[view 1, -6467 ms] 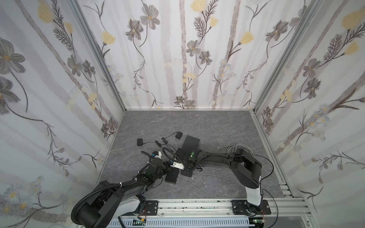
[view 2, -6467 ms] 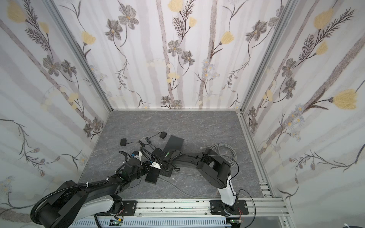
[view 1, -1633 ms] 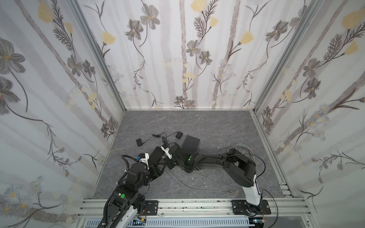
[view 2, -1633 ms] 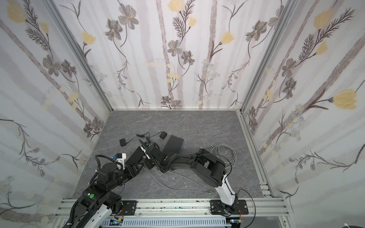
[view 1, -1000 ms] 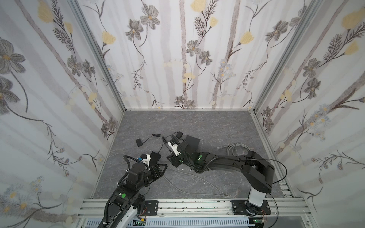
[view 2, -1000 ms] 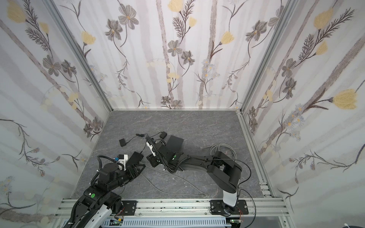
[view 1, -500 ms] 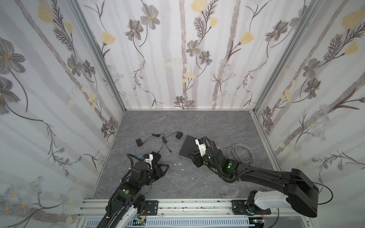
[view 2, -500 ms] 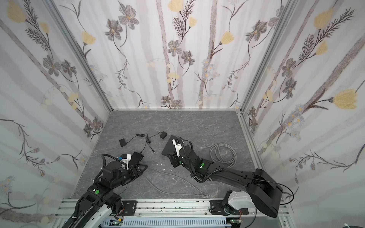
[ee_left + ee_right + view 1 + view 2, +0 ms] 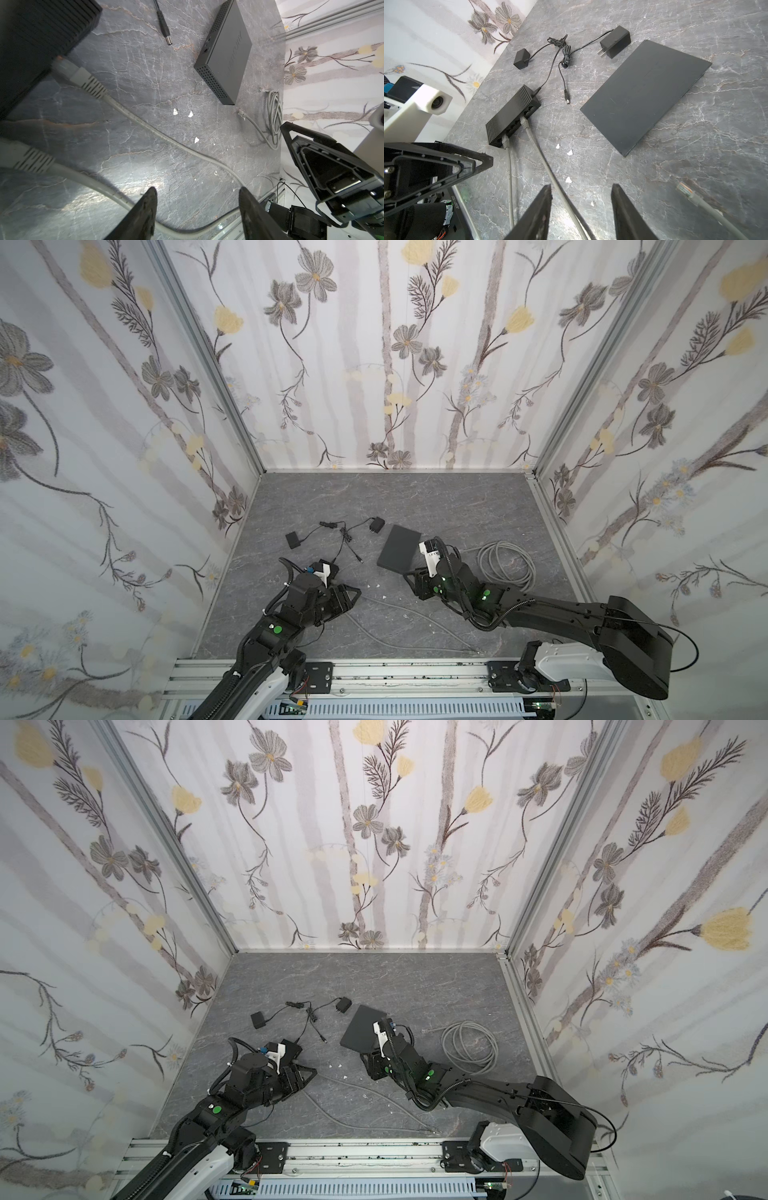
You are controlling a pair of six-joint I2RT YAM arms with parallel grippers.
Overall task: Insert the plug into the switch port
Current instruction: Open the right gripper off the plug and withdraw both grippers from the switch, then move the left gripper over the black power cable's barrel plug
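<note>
The switch (image 9: pixel 512 118) is a small black ribbed box; in both top views it shows only partly beside my left wrist (image 9: pixel 332 571) (image 9: pixel 293 1050). Two grey plugs (image 9: pixel 524 122) (image 9: pixel 505 143) sit in its ports, seen close in the left wrist view (image 9: pixel 68 69) (image 9: pixel 12 151). Their cables (image 9: pixel 399 610) trail toward the front rail. My left gripper (image 9: pixel 354 596) (image 9: pixel 309 1073) (image 9: pixel 197 188) is open and empty, just right of the switch. My right gripper (image 9: pixel 411 585) (image 9: pixel 368 1063) (image 9: pixel 581 186) is open and empty, hovering over one cable by the flat box.
A flat black box (image 9: pixel 399 547) (image 9: pixel 645 93) lies mid-table. A coiled grey cable (image 9: pixel 505 564) lies to the right, its loose plug (image 9: pixel 685 190) (image 9: pixel 241 113) on the table. A power adapter (image 9: pixel 614 41), a small black block (image 9: pixel 521 59) and a barrel connector (image 9: pixel 567 100) lie behind the switch.
My right arm has drawn back to the right, away from the switch, with open empty jaws. The left arm has moved up and aside. Both plugs stay in the switch.
</note>
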